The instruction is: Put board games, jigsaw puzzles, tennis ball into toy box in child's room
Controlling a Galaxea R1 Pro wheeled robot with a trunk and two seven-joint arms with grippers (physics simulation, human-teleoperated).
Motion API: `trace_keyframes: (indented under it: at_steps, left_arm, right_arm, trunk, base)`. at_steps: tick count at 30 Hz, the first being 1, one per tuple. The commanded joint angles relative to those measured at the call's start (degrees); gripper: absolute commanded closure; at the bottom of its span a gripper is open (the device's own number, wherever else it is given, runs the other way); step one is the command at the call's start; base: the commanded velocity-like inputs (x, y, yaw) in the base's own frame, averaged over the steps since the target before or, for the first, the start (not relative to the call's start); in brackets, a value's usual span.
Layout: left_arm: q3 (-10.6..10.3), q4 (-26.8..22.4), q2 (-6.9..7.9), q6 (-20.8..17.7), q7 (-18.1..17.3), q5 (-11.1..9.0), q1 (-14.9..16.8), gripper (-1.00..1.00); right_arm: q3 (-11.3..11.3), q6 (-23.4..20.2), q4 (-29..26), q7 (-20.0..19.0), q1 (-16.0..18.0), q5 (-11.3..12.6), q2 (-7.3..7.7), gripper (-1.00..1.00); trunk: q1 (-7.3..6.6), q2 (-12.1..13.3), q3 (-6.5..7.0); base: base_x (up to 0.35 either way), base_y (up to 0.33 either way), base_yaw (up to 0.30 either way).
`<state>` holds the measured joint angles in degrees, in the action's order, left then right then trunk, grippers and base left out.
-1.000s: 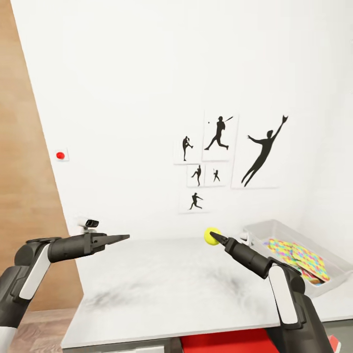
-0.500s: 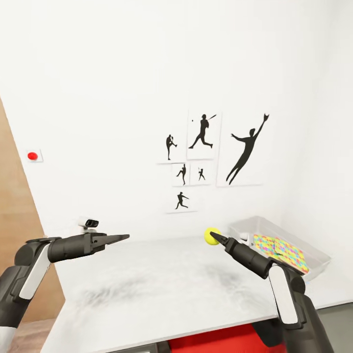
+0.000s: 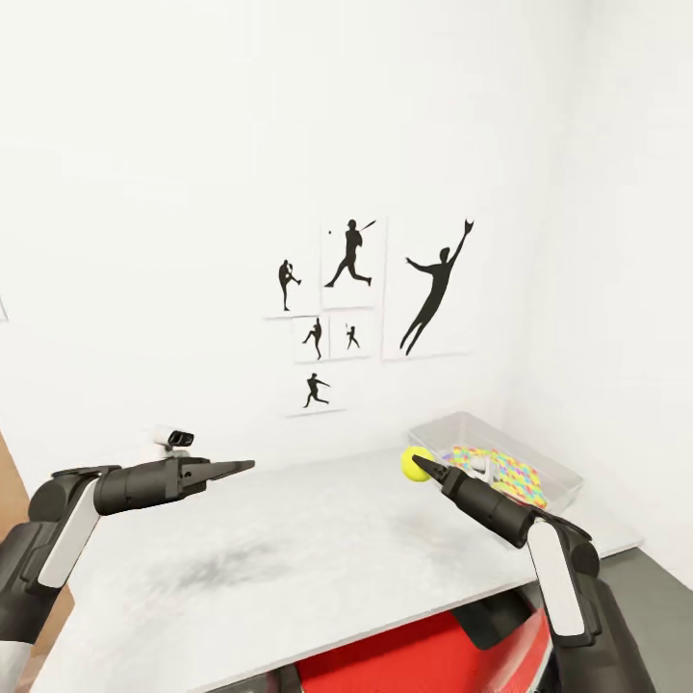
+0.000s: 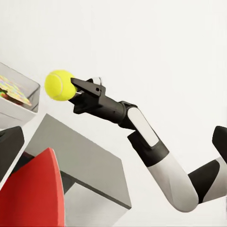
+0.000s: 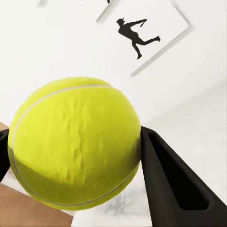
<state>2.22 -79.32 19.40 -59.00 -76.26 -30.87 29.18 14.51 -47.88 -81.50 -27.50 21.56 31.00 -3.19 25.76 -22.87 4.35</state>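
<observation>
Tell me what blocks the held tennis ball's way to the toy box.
Nothing visible does. The right gripper holds the tennis ball above the bare table; the toy box, jigsaw puzzles inside, sits open beyond it.

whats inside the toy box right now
The toy box holds the jigsaw puzzles, seen by their multicoloured piece pattern. The right tool, holding the tennis ball, covers the bin's near end, so anything lying there is hidden.

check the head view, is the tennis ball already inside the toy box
No, the tennis ball is held at the tip of the right gripper above the table, short of the toy box holding the jigsaw puzzles.
</observation>
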Motion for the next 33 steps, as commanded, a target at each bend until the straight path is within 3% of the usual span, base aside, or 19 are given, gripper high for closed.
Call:
trace_keyframes:
  at_steps: [1, 12, 33]
  left_arm:
    - [-0.01, 0.00, 0.03, -0.50, -0.03, -0.16, 0.00, -1.00]
    - [0.06, 0.04, 0.03, -0.50, -0.03, -0.16, 0.00, -1.00]
    - [0.07, 0.06, 0.03, -0.50, 0.05, -0.16, 0.00, -1.00]
  right_arm:
    - [0.17, -0.47, 0.02, -0.13, 0.05, 0.20, -0.07, 1.00]
    - [2.46, -0.46, 0.03, -0.33, 0.00, 0.31, -0.15, 1.00]
    - [2.54, -0.45, 0.03, -0.29, 0.00, 0.34, -0.20, 1.00]
  trunk:
    - [0.02, -0.05, -0.07]
    - [0.02, -0.05, -0.23]
    - [0.02, -0.05, -0.19]
  base:
    - [-0.004, -0.258, -0.243]
    - [0.132, -0.220, -0.257]
    - [0.156, -0.005, -0.044]
